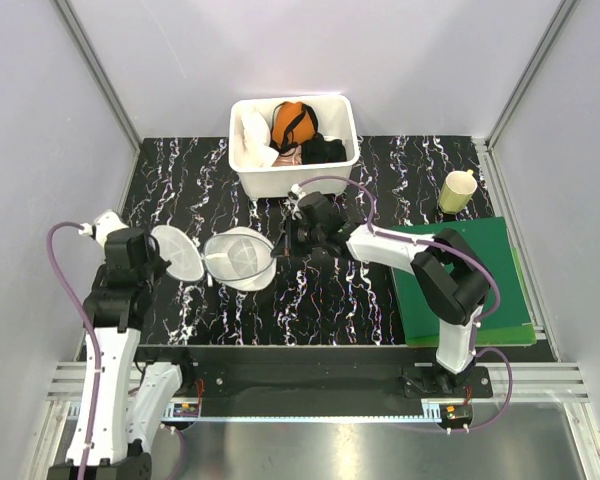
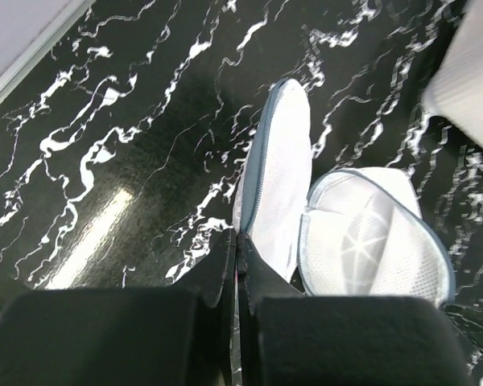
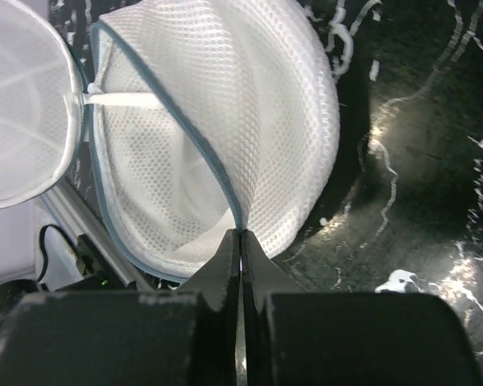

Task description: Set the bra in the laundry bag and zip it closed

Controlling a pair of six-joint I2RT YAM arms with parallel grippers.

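The laundry bag (image 1: 240, 258) lies unzipped on the black marbled table, spread into two mesh halves like a clam. My left gripper (image 1: 158, 255) is shut on the grey zipper rim of the left half (image 2: 282, 177), which stands on edge. My right gripper (image 1: 278, 248) is shut on the rim of the right half (image 3: 249, 121), whose hollow inside shows no garment. The white bra (image 1: 252, 140) lies in the left part of the white tub (image 1: 280, 180) at the back, apart from both grippers.
The tub also holds an orange garment with black straps (image 1: 290, 122) and a black garment (image 1: 323, 150). A green mat (image 1: 460, 290) lies at the right with a pale yellow cup (image 1: 457, 190) behind it. Grey walls close in both sides.
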